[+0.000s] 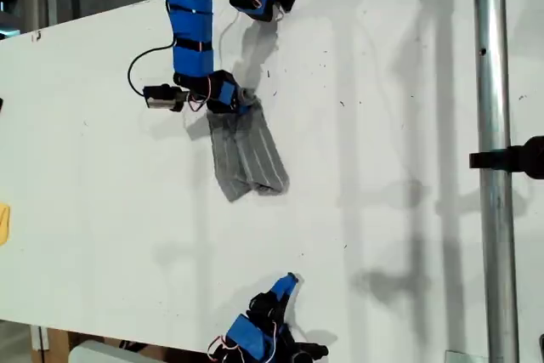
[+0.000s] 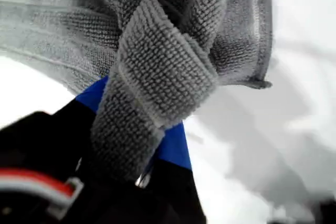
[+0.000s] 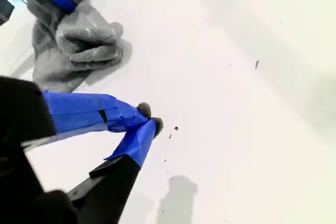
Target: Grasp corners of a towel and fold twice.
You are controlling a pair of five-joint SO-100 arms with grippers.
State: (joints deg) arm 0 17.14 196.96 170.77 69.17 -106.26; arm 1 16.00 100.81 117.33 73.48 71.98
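Note:
The grey striped towel [image 1: 247, 155] is bunched into a narrow, crumpled strip on the white table [image 1: 382, 125]. Its upper end is pinched in my first gripper [image 1: 244, 101], which reaches in from the top of the exterior view and is shut on the towel. In the first wrist view a thick fold of the towel [image 2: 157, 61] wraps over the blue fingers [image 2: 173, 145]; no single corner can be told apart. My second gripper [image 1: 290, 280] sits low in the exterior view, apart from the cloth. Its blue tips [image 3: 152, 123] touch with nothing between them, and the towel [image 3: 79, 45] lies well beyond them.
A vertical metal pole [image 1: 493, 210] with a black clamp [image 1: 510, 160] runs down the exterior view's right. A yellow object [image 1: 3, 224] pokes in at that view's left edge. The table's front edge [image 1: 127, 342] runs along the bottom of the exterior view.

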